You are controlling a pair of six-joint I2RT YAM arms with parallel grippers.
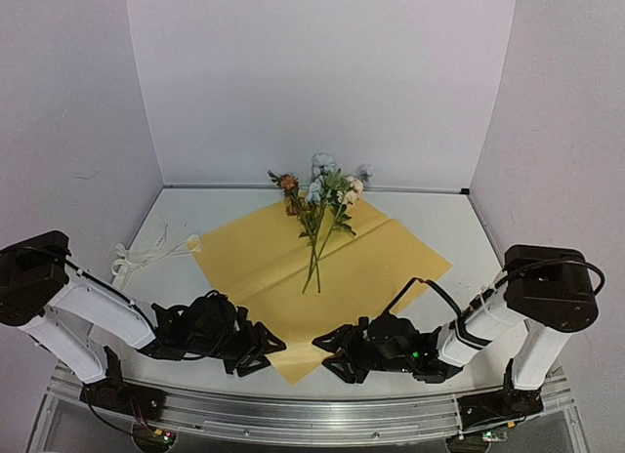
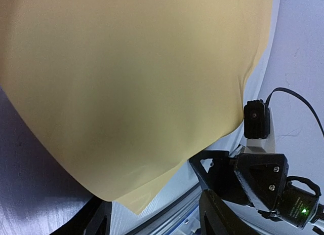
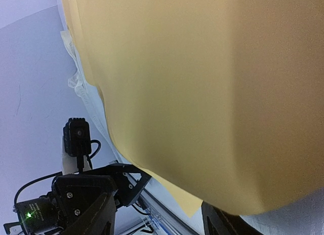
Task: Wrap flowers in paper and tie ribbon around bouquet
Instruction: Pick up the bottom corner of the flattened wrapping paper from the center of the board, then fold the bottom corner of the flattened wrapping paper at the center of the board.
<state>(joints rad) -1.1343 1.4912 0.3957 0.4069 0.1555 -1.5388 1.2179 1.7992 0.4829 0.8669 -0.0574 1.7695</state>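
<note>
Flowers lie on the far half of the paper. Their thin green stems run toward the sheet's middle. The orange, pale blue and cream blossoms reach past the sheet's far corner, close to the table's far edge. The sheet is spread flat with its yellow-tan face up and is turned like a diamond, so one corner points at the near edge and another at the far edge.

Both tools are low at the near edge, one on each side of the paper's near corner and well apart from the blossoms. The left gripper is at the sheet's near-left edge, and the right gripper is at the near-right edge. They face each other across that corner.

In the left wrist view its fingers stand wide apart and nothing is pinched between them. The paper's corner shows in the gap ahead. The right wrist view shows the same: its fingers are spread and clamp nothing, and the sheet's edge is just in front of them. Whether either finger touches the paper cannot be told.

A cream-white ribbon lies loosely bunched by the table's left edge, just beside the paper's left corner.
</note>
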